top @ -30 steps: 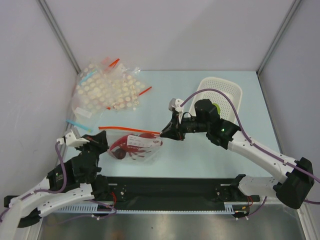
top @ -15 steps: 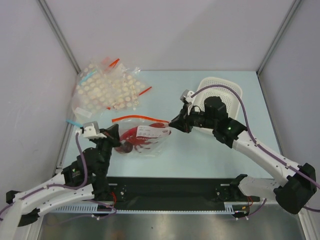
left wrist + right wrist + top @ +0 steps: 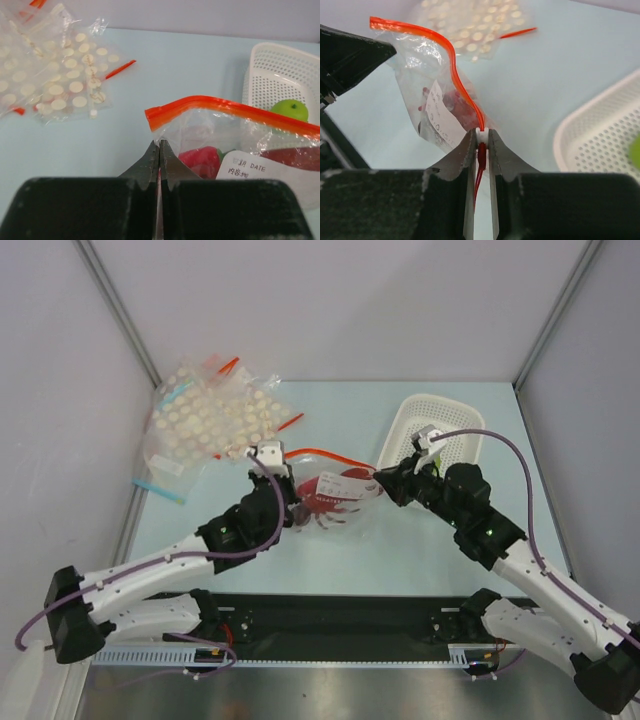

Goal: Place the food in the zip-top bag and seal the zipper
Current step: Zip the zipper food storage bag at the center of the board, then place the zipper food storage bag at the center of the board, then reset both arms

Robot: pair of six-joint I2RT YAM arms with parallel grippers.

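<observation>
Both arms carried the zip-top bag (image 3: 352, 492) rightward, toy lobster (image 3: 318, 503) inside. Jaws together on bag film at left gripper (image 3: 159, 146); right gripper (image 3: 481, 142) clamps the zipper (image 3: 225, 106) end.

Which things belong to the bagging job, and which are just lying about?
Job: glossy red plastic toy lobster; clear crinkly zip-top bag; red-orange zipper strip; left hand; right hand.
Lying about: pile of cream-dotted clear bags; white perforated plastic basket; small round green fruit.
</observation>
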